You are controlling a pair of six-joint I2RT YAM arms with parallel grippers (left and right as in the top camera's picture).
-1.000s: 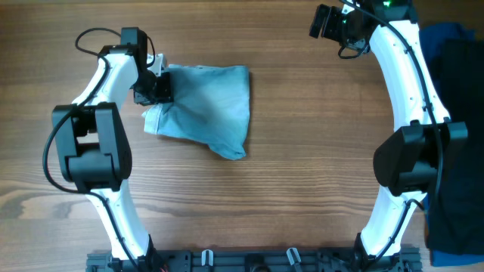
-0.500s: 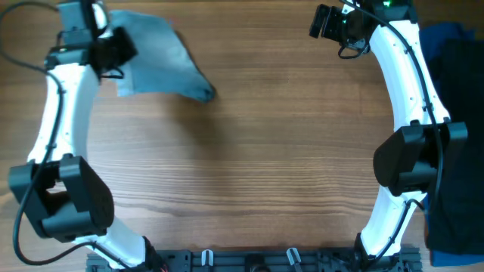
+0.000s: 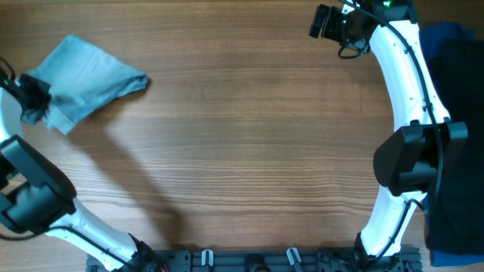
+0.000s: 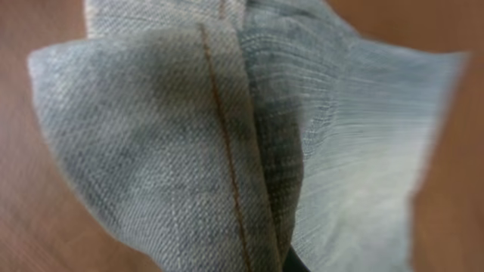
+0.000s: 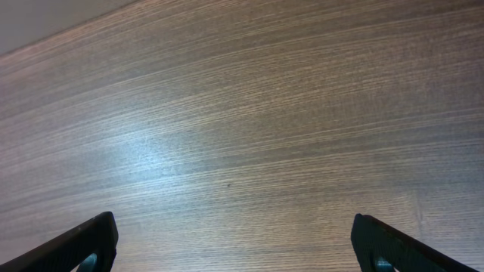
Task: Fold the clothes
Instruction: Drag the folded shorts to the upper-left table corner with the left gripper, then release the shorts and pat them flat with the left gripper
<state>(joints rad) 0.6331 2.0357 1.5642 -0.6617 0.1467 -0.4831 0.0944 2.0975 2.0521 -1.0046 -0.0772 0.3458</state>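
The clothes (image 3: pixel 91 79), light blue denim shorts folded into a compact bundle, are at the table's far left back. My left gripper (image 3: pixel 34 97) is shut on the bundle's left end, at the picture's edge. In the left wrist view the denim (image 4: pixel 189 151) fills the frame, with an orange-stitched seam running down it, and hides the fingers. My right gripper (image 3: pixel 324 23) hangs at the back right, far from the shorts. It is open over bare wood (image 5: pixel 238 253), and both fingertips (image 5: pixel 83 245) show at the frame's bottom corners.
A heap of black cloth (image 3: pixel 457 128) with royal-blue cloth (image 3: pixel 442 34) at its far end lies along the table's right edge, beside the right arm. The left arm casts a long shadow (image 3: pixel 132 177) across the wooden tabletop (image 3: pixel 249 136).
The left arm has swung the shorts from the table's middle-left, up toward the back, then out to the far left edge. The right arm has not moved.
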